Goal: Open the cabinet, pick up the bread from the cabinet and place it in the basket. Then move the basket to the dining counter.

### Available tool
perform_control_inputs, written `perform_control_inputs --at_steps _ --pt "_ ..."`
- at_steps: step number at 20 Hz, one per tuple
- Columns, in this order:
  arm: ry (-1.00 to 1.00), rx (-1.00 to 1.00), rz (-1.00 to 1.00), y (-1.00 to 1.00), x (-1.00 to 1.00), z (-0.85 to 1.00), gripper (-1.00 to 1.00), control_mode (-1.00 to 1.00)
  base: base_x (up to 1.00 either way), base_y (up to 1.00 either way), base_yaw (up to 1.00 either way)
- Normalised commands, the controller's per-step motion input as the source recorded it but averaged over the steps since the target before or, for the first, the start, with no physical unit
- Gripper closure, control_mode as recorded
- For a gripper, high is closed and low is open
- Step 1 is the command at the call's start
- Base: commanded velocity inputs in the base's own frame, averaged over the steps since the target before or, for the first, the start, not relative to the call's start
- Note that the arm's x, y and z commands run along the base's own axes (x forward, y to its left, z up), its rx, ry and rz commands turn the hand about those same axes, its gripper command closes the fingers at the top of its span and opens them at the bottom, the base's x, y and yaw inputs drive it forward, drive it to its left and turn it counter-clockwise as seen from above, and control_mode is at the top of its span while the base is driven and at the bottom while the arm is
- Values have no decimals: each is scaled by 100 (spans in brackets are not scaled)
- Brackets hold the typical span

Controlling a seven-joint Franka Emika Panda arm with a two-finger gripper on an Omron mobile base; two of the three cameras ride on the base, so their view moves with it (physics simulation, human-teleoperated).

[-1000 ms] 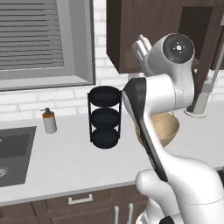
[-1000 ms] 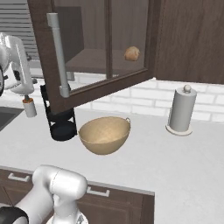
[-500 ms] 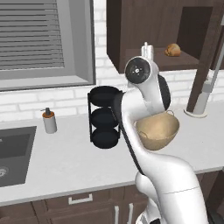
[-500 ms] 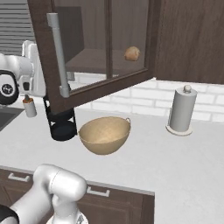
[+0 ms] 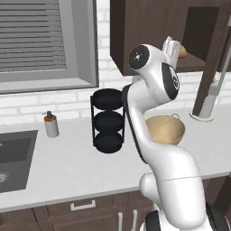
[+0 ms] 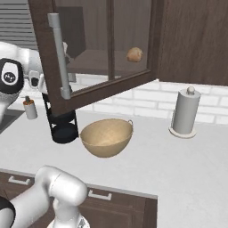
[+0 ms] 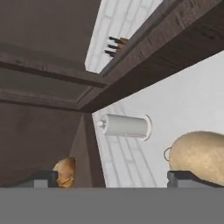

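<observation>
- Cabinet point(image 6: 178, 40) open, glass door swung wide with its bar handle point(image 6: 59, 55) out front; unchanged over the last second, so the opening step looks done.
- Grey desk point(image 6: 187, 169) below, carrying the task's container and a paper towel holder point(image 6: 183, 112).
- Basket point(image 6: 107, 144) upright on the desk under the open door, in the same spot as before, with nothing seen inside.
- End effector point(image 5: 170, 45) lifted within the last second to shelf height, now at the cabinet's mouth; fingers spread wide, holding nothing.
- Bread point(image 6: 134, 54) unmoved on the cabinet shelf; in the hand view, low and just beside one fingertip point(image 7: 43, 177), not centred between the two.
- Probably the reach for the pick: needs a sideways correction before closing.
</observation>
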Motion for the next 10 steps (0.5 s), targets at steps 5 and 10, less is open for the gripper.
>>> perform_control_inputs --at_steps 5,10 --pt "-24 8 -40 -22 32 -53 -100 -100 0 0 0" --pt "-27 12 -36 -48 -46 -1 -100 -100 0 0 0"
